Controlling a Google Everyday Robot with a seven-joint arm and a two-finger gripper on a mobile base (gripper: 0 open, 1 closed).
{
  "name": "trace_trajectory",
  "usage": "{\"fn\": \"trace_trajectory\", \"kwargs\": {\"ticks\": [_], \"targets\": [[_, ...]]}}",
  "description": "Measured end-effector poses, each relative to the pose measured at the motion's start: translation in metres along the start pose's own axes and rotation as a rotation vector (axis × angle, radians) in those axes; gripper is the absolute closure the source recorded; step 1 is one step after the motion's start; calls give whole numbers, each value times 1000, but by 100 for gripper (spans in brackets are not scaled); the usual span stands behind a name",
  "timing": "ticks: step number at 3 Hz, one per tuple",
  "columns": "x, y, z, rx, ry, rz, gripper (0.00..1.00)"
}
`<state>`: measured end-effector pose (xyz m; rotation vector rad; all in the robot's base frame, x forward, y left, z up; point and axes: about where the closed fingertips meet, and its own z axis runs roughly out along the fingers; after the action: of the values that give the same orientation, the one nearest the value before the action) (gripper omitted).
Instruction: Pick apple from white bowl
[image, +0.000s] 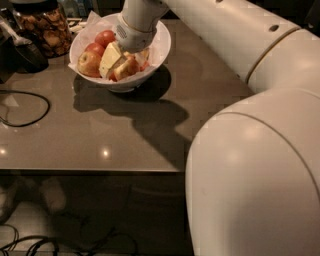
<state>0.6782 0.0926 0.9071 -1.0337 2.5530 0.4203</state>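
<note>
My arm (235, 40) reaches across the desk (105, 142) from the right, and my gripper (118, 64) is down inside the white bowl (161, 46), which stands at the far left part of the desk. The gripper's tip is among the fruit, on the side of the bowl nearest me. Whether my jaws are wide, narrow or holding something, I cannot tell. The apple (128, 68), yellow with a red-orange blush, lies in the bowl right against the gripper's tip, on the crinkled white paper (93, 22) that lines it. Another blushed apple (88, 63) sits at the bowl's left side, and redder apples (104, 37) lie behind it. Just left of the bowl stands a glass jar of brown snacks (46, 31). A black cable (35, 110) loops over the desk's left edge, well apart from the bowl.
</note>
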Motion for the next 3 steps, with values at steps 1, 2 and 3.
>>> {"fn": "trace_trajectory", "kwargs": {"ticks": [1,2,3], "targets": [[0,0,0,0,0,0,46],[0,0,0,0,0,0,69],[0,0,0,0,0,0,92]]}}
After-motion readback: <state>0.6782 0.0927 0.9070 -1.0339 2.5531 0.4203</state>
